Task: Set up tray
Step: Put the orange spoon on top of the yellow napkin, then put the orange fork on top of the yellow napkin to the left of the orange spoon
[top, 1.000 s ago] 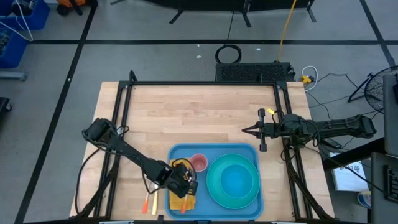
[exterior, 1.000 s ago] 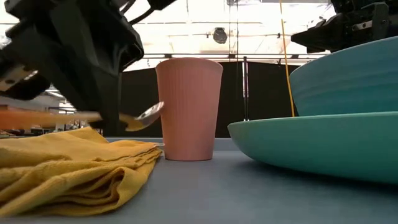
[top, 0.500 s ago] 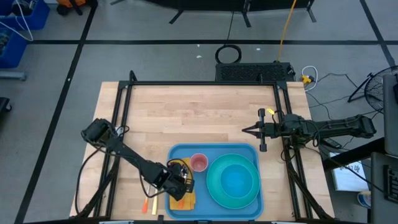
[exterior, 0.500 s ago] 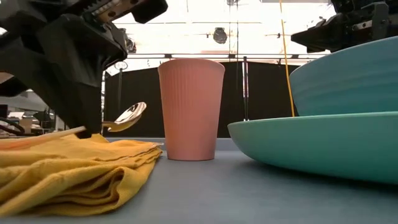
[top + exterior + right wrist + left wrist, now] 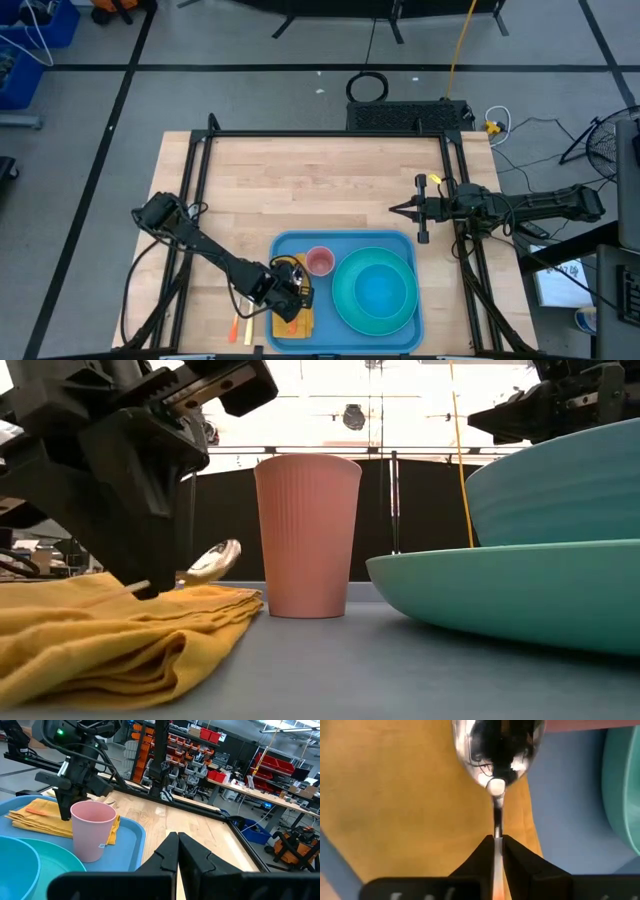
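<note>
The light-blue tray (image 5: 292,245) lies at the table's near edge. On it are a folded yellow napkin (image 5: 298,322), an upright pink cup (image 5: 319,262) and a teal bowl (image 5: 560,490) sitting in a teal plate (image 5: 500,585). My left gripper (image 5: 285,297) hovers low over the napkin (image 5: 395,795), shut on a silver spoon (image 5: 210,562) with an orange handle. My right gripper (image 5: 393,210) waits shut above the bare table beyond the tray's far right corner. My left gripper pinches the front end of the spoon's handle, where the thin metal neck (image 5: 496,822) meets it, between its two fingers, which point down across the handle. It comes slanting down from above. The spoon is tilted, its bowl raised just above the napkin (image 5: 100,640).
An orange utensil (image 5: 235,328) and a yellow one (image 5: 248,325) lie on the wooden table left of the tray. The black frame rails (image 5: 200,170) run along both sides. The table's far half is bare wood (image 5: 320,180).
My left gripper has sunk toward the napkin with the spoon. The spoon, held about level a second ago, now tilts with its bowl up and its handle end down at the cloth. The gripper stayed shut.
</note>
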